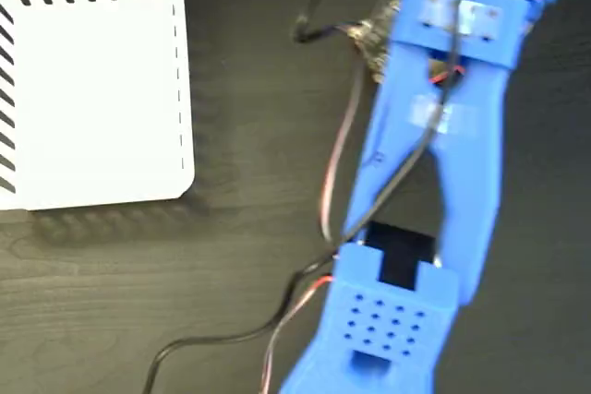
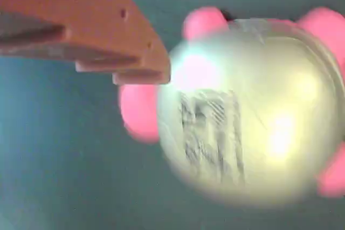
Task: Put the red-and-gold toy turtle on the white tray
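In the wrist view the red-and-gold toy turtle (image 2: 253,117) fills the right half of the picture, close and blurred. Its gold shell carries a black code mark, and pink feet stick out around it on the dark table. One orange finger (image 2: 97,30) of my gripper (image 2: 178,79) reaches in from the upper left, its tip at the shell's left edge; the other finger is out of frame and nothing is clamped. In the fixed view the blue arm (image 1: 434,163) covers the gripper, and only a shiny patch (image 1: 371,39) peeks out at its left. The white tray (image 1: 92,89) lies at the upper left, bare.
Black and red cables (image 1: 332,182) trail along the arm's left side across the dark wooden table (image 1: 185,302). The tray has black diagonal stripes on its top and left edges and a dashed line on its right.
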Robot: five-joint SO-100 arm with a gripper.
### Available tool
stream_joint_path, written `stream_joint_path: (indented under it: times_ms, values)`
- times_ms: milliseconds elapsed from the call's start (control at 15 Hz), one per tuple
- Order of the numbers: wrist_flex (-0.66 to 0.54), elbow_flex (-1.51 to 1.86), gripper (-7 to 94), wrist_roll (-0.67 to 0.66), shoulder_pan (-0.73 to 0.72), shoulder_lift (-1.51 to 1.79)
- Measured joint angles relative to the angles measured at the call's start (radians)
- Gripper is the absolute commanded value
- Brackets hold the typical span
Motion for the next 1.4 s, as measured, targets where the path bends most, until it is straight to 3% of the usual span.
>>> stream_joint_path:
  times_ms: [133,533,1400]
  values:
    - [-0.017,0.040,48,-0.058,0.012,0.000]
    - [-0.020,0.041,62,-0.078,0.034,-0.006]
    - [-0.014,-0.092,62,-0.020,0.023,-0.235]
